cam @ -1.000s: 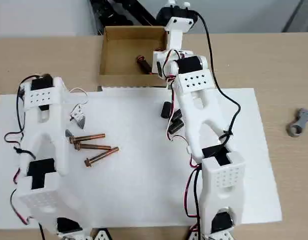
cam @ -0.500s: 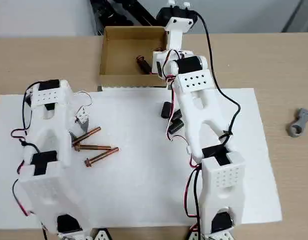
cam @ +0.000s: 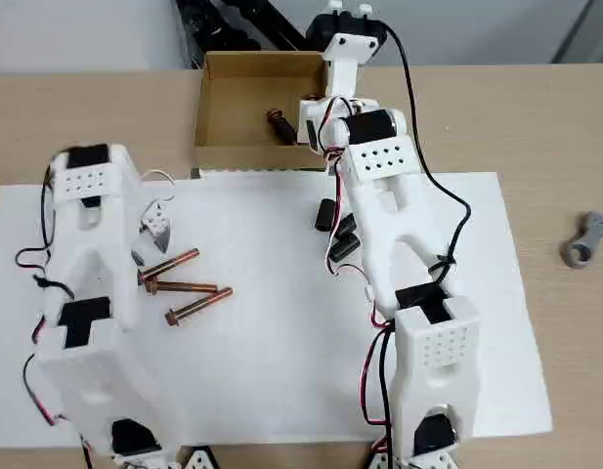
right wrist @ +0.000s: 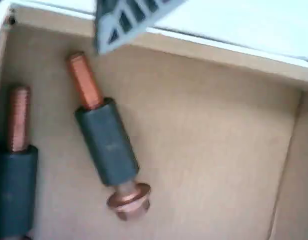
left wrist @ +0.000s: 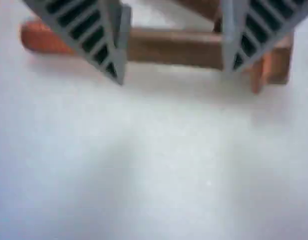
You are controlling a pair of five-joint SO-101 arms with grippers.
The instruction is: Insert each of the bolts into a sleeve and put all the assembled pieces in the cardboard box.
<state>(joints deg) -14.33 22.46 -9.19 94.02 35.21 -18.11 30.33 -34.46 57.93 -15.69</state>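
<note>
Seeing my left gripper (left wrist: 172,70) spread wide, fingers (left wrist: 101,35) straddling a copper bolt (left wrist: 168,47) on the white paper (left wrist: 154,165); contact is hard to make out. Two more bolts (cam: 184,287) are lying just beside. The right gripper (cam: 303,122) is hanging over the cardboard box (cam: 199,107); I cannot tell its state. Two assembled pieces (right wrist: 106,145) are lying inside, one cut off. Sleeves (cam: 327,213) are sitting half hidden beside the right arm.
</note>
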